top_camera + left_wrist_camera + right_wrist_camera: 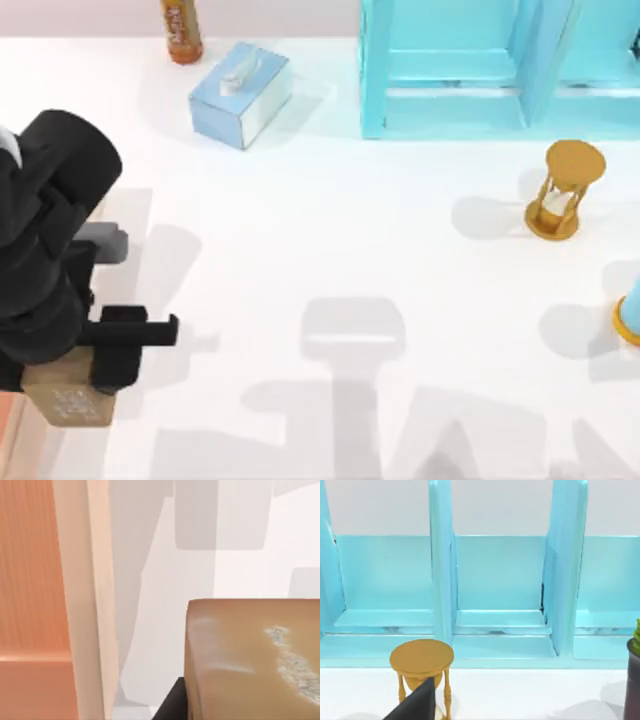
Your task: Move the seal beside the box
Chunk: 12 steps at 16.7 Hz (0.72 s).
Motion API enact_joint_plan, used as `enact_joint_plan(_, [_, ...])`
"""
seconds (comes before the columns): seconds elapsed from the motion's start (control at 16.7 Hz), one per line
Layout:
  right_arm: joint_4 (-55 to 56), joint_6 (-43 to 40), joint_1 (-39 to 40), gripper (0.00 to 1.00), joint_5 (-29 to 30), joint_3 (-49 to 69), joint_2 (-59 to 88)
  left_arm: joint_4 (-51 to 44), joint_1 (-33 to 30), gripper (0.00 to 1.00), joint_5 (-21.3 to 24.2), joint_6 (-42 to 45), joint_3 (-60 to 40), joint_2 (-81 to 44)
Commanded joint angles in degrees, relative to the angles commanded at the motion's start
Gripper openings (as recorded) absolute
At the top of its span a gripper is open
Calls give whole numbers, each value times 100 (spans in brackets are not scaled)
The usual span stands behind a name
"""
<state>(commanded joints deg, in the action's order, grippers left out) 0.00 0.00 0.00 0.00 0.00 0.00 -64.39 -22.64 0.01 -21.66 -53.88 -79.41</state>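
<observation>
Gripping the seal [70, 398] between its black fingers, the left gripper [95, 375] hangs over the near left corner of the white table [330, 250], the tan block's white carved face turned upward. From the left wrist camera the seal [255, 660] sits close to the lens, with the box [82, 605] just beside it, a strip of table between its pale wooden wall and the block; its orange inside [27, 580] lies beyond that wall. Farther out stand a light-blue tissue box [240, 92] and an orange bottle [181, 30] at the back left, a turquoise shelf [480, 70] at the back right and a golden hourglass [566, 190] in front of it. The right wrist camera faces the shelf [495, 580] and hourglass [421, 670].
</observation>
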Motion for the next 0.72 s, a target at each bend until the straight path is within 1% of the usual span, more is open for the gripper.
enact_joint_plan(0.42, [0,0,0,100,0,0,0,0,0,98,0,0,0,0])
enact_joint_plan(0.48, [0,0,0,100,0,0,0,0,0,100,0,0,0,0])
enact_joint_plan(0.72, [0,0,0,100,0,0,0,0,0,100,0,0,0,0])
